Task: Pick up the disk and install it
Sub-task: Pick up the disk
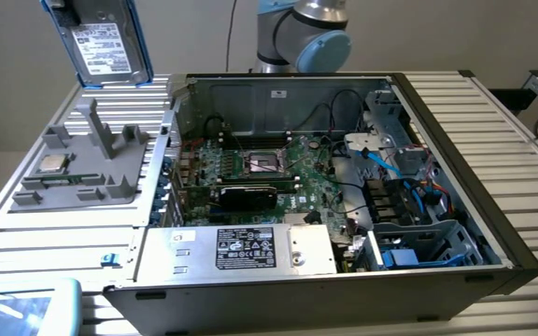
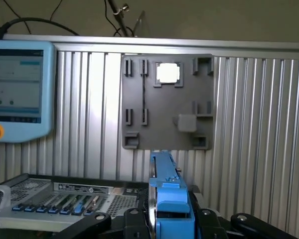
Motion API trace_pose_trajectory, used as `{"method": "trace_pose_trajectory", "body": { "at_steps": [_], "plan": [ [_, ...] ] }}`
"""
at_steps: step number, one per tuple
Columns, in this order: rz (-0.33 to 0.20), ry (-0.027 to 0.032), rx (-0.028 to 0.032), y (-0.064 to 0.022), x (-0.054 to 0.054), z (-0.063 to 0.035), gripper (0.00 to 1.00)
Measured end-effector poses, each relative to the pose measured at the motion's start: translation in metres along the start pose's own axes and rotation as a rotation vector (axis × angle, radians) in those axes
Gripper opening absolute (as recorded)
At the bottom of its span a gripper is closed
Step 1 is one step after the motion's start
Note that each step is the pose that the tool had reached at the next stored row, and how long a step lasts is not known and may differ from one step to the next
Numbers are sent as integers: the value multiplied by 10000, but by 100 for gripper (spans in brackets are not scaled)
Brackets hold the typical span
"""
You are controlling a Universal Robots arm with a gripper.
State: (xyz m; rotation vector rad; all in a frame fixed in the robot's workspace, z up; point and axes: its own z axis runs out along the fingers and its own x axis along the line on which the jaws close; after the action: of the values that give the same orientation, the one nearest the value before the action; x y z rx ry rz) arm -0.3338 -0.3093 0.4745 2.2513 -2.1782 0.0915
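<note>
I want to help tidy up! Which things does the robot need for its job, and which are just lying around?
For the job: disk, held up by the gripper; open computer case.
Just lying about: silver chip on the grey tray; blue screen box.

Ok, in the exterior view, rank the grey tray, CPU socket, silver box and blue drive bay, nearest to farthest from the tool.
1. Grey tray, the exterior view's left, same side as the tool holding the disk.
2. CPU socket, mid-case.
3. Silver box, case front.
4. Blue drive bay, the exterior view's right.
</note>
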Motion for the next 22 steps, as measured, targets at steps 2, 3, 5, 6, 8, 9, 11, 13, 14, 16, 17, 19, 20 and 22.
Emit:
{"method": "trace_pose_trajectory", "body": {
  "at_steps": [2,3,5,6,8,9,11,13,14,16,17,19,20,22],
  "plan": [
    [1,1,23,-47,18,1,37],
    [1,1,34,-70,28,2,37],
    [2,2,47,-122,48,4,37],
    [3,2,53,-148,57,4,37],
    [3,2,61,-203,78,4,37],
    [2,2,62,-233,88,3,37],
    [3,2,63,-301,112,-6,37],
    [3,3,61,-366,136,-16,37],
    [3,2,61,-400,148,-20,37],
    [3,2,61,-472,174,-26,37],
    [3,2,62,-508,186,-27,37],
    [2,2,62,-587,213,-31,37],
    [2,2,61,-626,225,-31,37],
    [3,2,61,-704,249,-31,37]
  ]
}}
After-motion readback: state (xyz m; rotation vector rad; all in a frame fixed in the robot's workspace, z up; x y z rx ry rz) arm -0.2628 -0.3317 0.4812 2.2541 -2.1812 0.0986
